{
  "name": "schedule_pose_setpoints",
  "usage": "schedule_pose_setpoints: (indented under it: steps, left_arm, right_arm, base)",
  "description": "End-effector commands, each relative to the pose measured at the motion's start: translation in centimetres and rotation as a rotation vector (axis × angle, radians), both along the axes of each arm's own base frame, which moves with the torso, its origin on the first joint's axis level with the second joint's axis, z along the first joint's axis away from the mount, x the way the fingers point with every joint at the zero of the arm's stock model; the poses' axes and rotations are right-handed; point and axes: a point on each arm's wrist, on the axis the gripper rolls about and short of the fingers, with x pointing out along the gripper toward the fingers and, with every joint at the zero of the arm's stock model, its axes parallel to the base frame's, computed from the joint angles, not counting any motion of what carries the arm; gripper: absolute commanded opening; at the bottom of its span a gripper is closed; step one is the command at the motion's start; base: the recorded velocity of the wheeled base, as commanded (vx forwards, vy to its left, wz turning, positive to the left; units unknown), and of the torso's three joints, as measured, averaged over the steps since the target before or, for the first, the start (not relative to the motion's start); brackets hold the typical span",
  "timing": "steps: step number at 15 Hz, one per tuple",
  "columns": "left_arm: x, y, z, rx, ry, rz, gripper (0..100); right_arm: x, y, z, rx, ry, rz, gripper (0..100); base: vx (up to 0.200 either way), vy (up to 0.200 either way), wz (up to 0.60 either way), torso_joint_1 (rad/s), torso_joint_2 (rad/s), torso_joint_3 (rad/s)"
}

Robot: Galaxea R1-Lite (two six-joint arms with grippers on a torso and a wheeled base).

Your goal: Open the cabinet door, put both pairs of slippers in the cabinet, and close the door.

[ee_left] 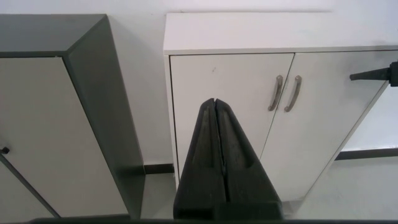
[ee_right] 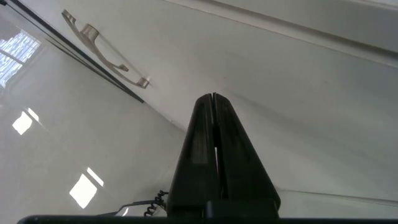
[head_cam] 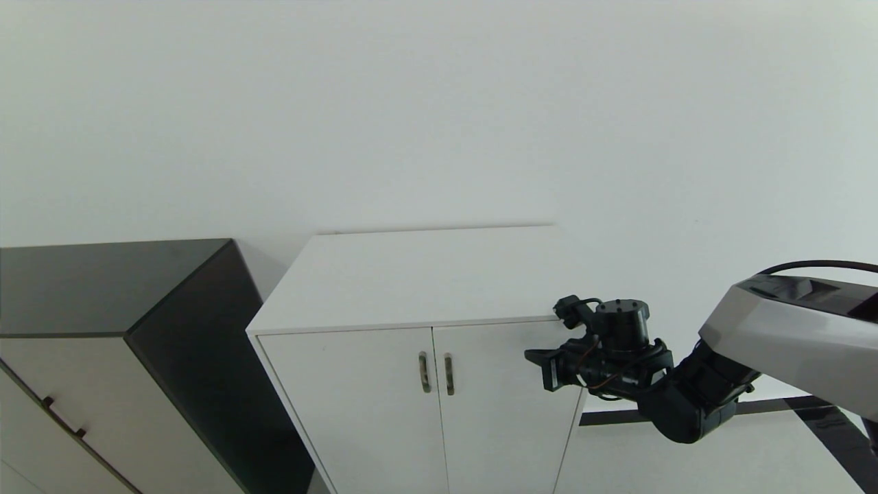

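Both doors (head_cam: 357,405) closed; right tool (head_cam: 529,355) (pressed together) near cabinet's (head_cam: 411,274) right edge; left tool (ee_left: 215,101) together.

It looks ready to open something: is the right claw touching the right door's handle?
Apart. The head view shows the right claw short of the right door's handle, with bare door panel between them.

Floor (head_cam: 693,466) — pale, glossy. Standing on it: white two-door cabinet (head_cam: 411,288), doors shut; dark cabinet (head_cam: 116,288) just beside, at its 9 o'clock.
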Motion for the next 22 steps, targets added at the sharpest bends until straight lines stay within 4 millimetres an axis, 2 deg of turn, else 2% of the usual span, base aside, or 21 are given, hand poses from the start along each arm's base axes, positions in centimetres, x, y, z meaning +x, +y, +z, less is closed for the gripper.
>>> schedule_pose_setpoints:
  steps: [1, 19, 22]
  left_arm:
    - [0.0, 0.0, 0.0, 0.0, 0.001, -0.001, 0]
    - [0.0, 0.0, 0.0, -0.002, 0.001, 0.001, 0]
    - [0.0, 0.0, 0.0, -0.002, 0.001, 0.001, 0]
  right_arm:
    - [0.0, 0.0, 0.0, 0.0, 0.001, 0.001, 0]
    - [1.3, -0.7, -0.4, 0.004, -0.005, -0.03, 0]
    - [1.0, -0.7, -0.3, 0.003, -0.003, -0.029, 0]
  base:
    - [0.0, 0.0, 0.0, 0.0, 0.0, 0.0]
    - [0.0, 0.0, 0.0, 0.0, 0.0, 0.0]
    - [0.0, 0.0, 0.0, 0.0, 0.0, 0.0]
